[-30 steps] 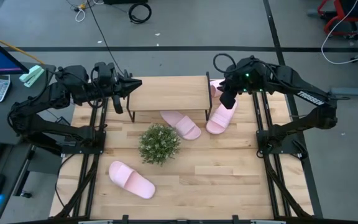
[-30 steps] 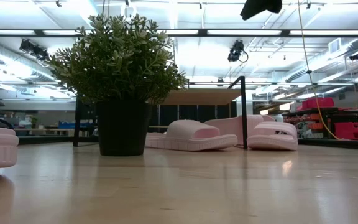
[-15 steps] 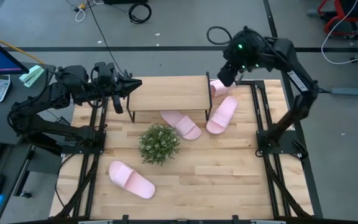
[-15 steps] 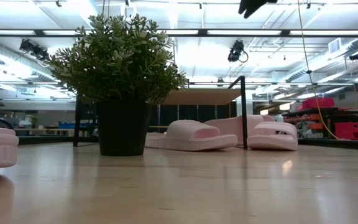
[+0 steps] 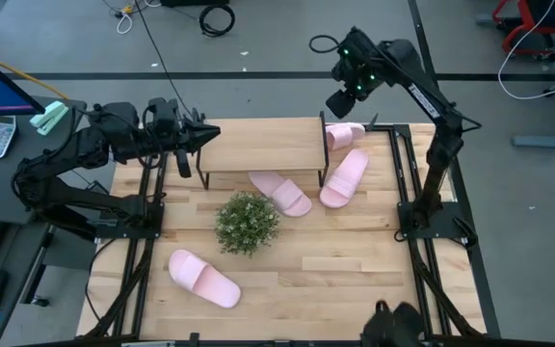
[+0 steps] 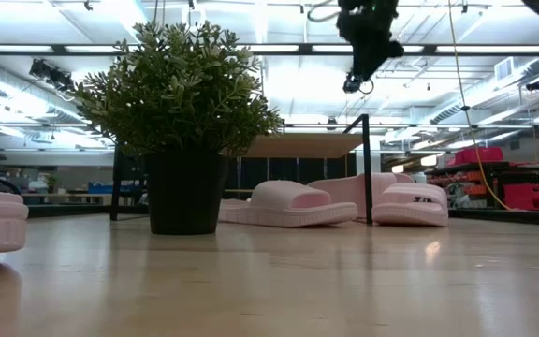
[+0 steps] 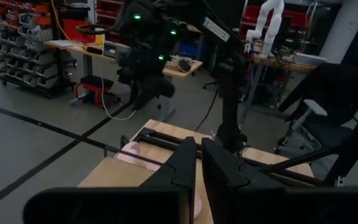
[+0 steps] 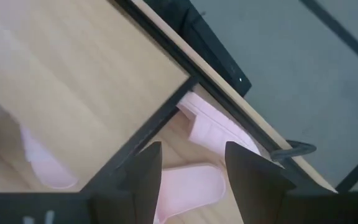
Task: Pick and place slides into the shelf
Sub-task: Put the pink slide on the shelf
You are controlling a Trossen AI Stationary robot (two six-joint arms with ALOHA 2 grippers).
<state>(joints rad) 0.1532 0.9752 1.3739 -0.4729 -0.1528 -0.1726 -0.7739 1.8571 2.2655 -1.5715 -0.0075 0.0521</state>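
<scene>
The shelf (image 5: 258, 145) stands at the table's far middle, its light top board on thin black legs. Several pale pink slides lie flat on the table. One slide (image 5: 280, 193) pokes out from under the shelf. A second (image 5: 345, 178) lies just right of it, a third (image 5: 343, 133) by its far right corner, and another (image 5: 203, 280) lies near left. My right gripper (image 8: 191, 152) hangs open, high above the shelf's far right corner (image 5: 340, 101), and holds nothing. My left gripper (image 5: 205, 135) waits shut at the shelf's left end.
A green potted plant (image 5: 247, 222) stands near the table's middle, in front of the shelf, with free board to its right and near side. A dark shape (image 5: 398, 328) shows at the near edge. Black rails (image 5: 408, 183) run along both table sides.
My right gripper has come down a little and moved toward the table's far edge, away from the slide to the right of the shelf. The slides and the shelf have stayed where they were. A dark shape has come in at the near edge.
</scene>
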